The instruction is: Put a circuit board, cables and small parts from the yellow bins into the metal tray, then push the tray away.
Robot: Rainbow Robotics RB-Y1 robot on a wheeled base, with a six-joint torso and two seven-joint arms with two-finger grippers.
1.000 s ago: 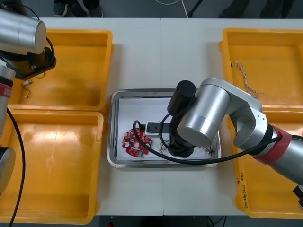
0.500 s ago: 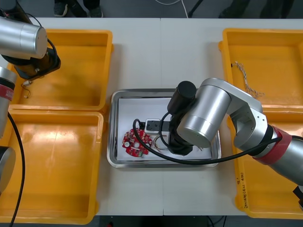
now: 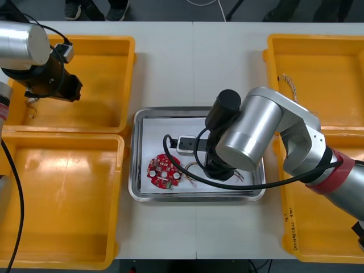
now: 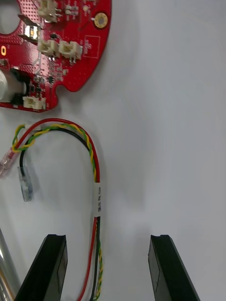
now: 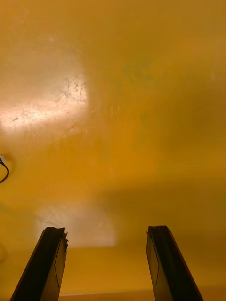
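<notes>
**Operator:** Right gripper status?

**Technician:** Fingers apart, above the white floor of the metal tray. The red and yellow cable runs up between them and loops just beside the round red circuit board.

Board beside cable, seemingly in tray

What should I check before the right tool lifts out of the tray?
1. Right tool open: ok, fingers apart above the metal tray.
2. Red and yellow cable free: ok, lying loose on the tray's white floor between the fingers.
3. Circuit board in the tray: ok, beside that cable.
4. Left tool open and empty: ok, over the far left yellow bin.
5. Twisted blue and white cable in the tray: not ok, it lies in the far right yellow bin.
6. Small metal parts in the tray: cannot tell.
</notes>
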